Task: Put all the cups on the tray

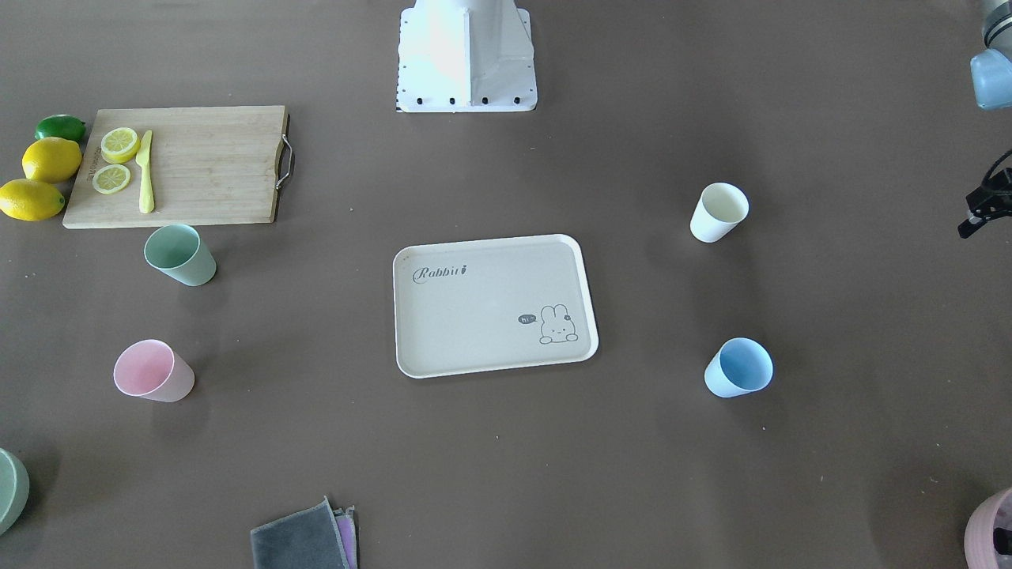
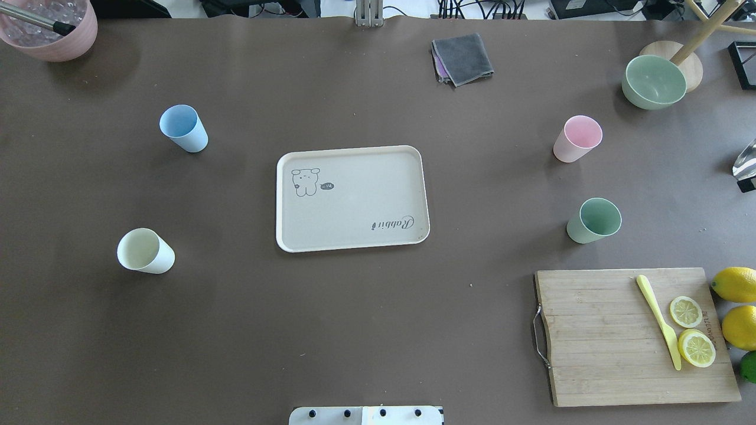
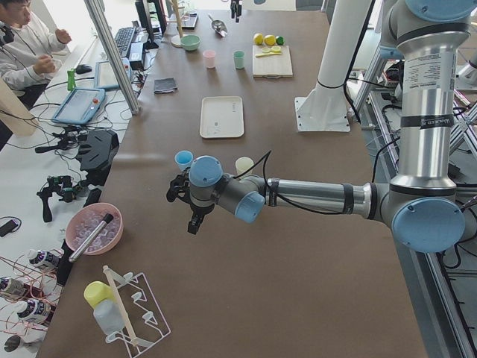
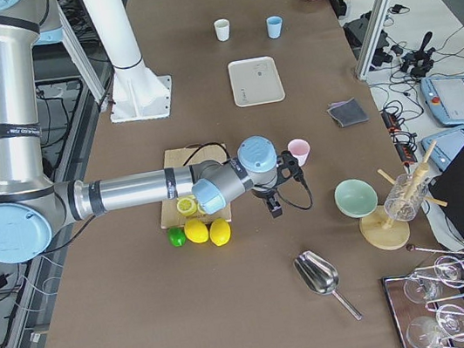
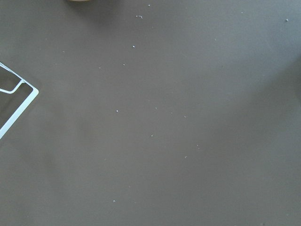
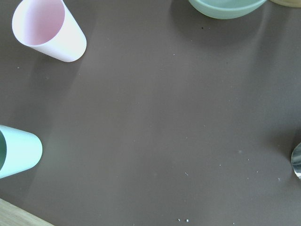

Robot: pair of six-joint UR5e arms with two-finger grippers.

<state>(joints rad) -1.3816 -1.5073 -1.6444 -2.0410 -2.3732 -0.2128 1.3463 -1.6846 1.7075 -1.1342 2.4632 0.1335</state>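
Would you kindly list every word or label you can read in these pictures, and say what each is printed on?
"Rabbit": script on the tray.
"hi": speech bubble beside the tray's bunny drawing.
Mark along the cutting board edge: too small to read.

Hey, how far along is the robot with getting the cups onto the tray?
Nothing is done yet: the tray is bare. Nothing is in hand either; all four cups stand free on the table. Left to move: the blue cup and cream cup on the robot's left side, the pink cup and mint cup on its right.
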